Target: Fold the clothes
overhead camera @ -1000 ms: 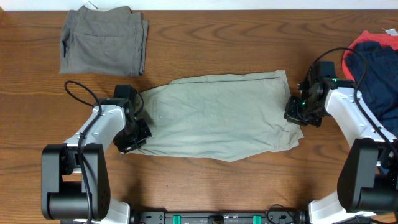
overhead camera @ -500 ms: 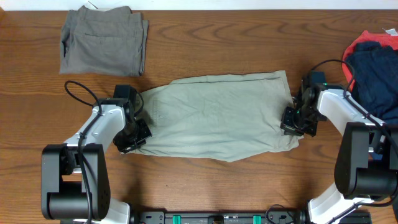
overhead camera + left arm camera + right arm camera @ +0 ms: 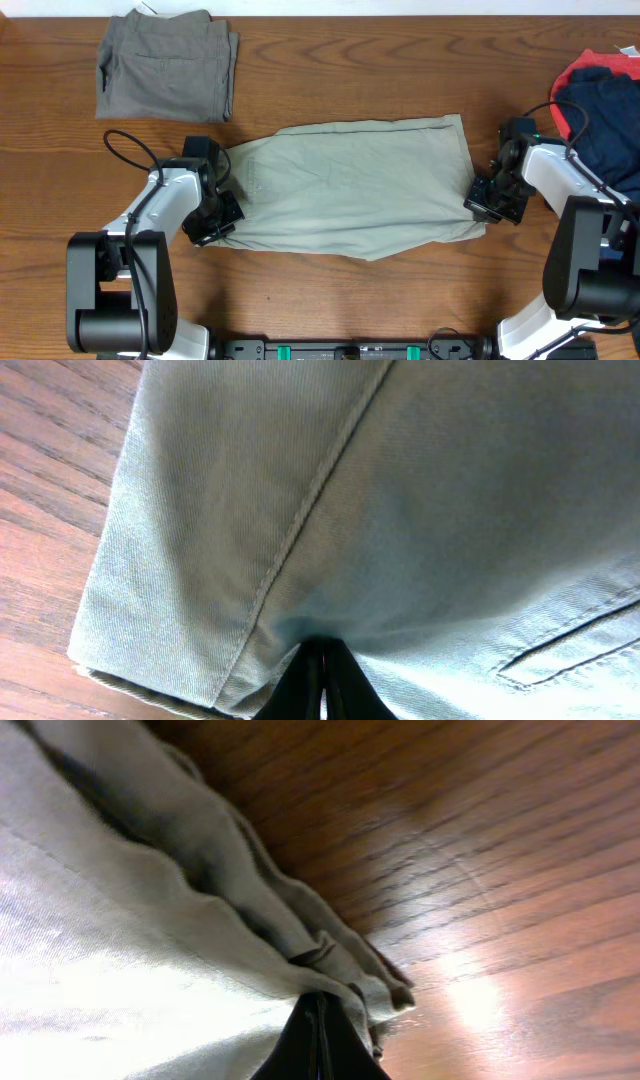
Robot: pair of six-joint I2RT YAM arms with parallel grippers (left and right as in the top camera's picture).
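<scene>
Pale green shorts (image 3: 350, 185) lie flat across the middle of the wooden table. My left gripper (image 3: 207, 222) is shut on their lower left corner; the left wrist view shows the closed fingers (image 3: 320, 660) pinching the fabric (image 3: 400, 490) beside a seam. My right gripper (image 3: 486, 203) is shut on the lower right corner; the right wrist view shows the closed fingers (image 3: 316, 1020) holding bunched layers of cloth (image 3: 150, 920) against the table.
A folded grey-brown garment (image 3: 165, 64) lies at the back left. A pile of dark blue and red clothes (image 3: 600, 100) sits at the right edge, close behind my right arm. The wooden tabletop (image 3: 330, 290) surrounds the shorts.
My right gripper dipped in toward the shorts' right edge, then pulled right with the corner, straightening that edge. The left arm has not moved.
</scene>
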